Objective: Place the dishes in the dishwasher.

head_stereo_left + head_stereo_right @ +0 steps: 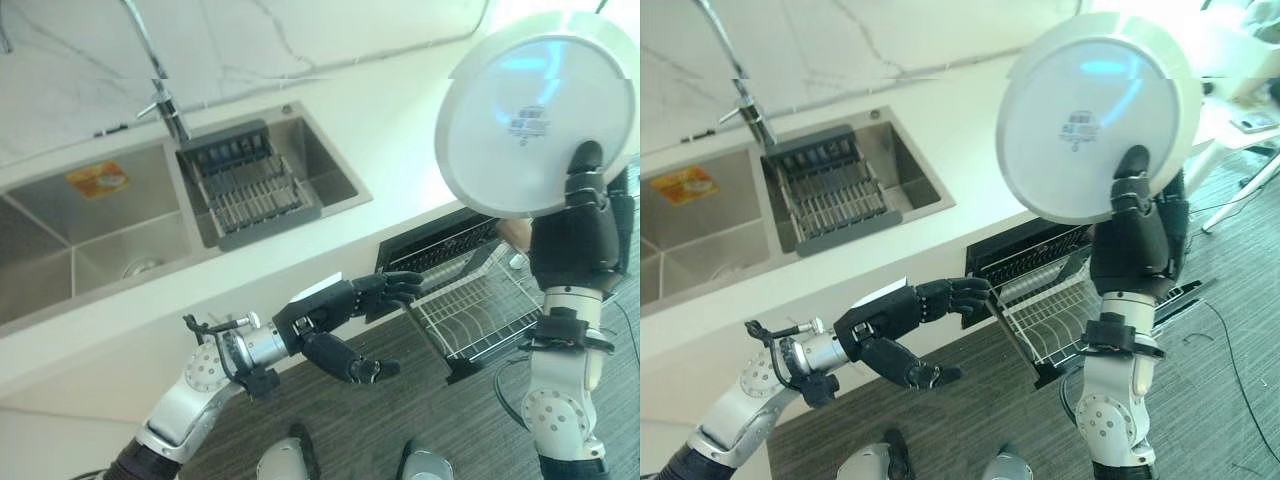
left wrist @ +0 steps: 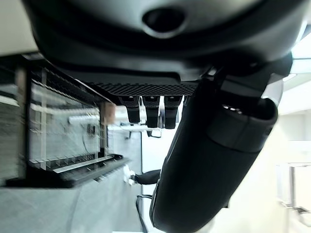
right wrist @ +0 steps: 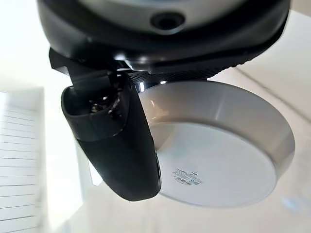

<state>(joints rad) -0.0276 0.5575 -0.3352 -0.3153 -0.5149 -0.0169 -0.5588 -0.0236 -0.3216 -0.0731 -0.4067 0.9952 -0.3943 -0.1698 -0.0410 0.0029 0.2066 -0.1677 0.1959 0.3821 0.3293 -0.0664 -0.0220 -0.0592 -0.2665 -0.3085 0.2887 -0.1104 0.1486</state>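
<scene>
**Right hand holds white dish aloft above pulled-out dishwasher rack**

The right arm stands nearly vertical at the right of the head views, forearm pointing up, and the right hand is clamped on the lower rim of a white dish. The thumb lies across the underside of the dish, which faces the camera, while the fingers are hidden behind it. In the right wrist view the thumb presses on the rim with the dish base beside it. The dish is raised high and tilted on edge, well above the counter and the dishwasher rack.

The left arm reaches in from the lower left, forearm roughly level, and the left hand hovers in front of the counter edge. Its fingers are stretched straight toward the rack, thumb spread below them, holding nothing. The fingertips are near the rack's back left corner; whether they touch it cannot be told.

The wire rack is drawn out of the dishwasher opening under the counter, over a dark striped floor.

On the counter is a steel sink with a tap behind it. A dark drainer basket sits in the right part of the sink.

Writing: a small printed mark and barcode sit at the centre of the dish base, too small to read. An orange sticker lies on the sink's back wall, its print illegible.
</scene>
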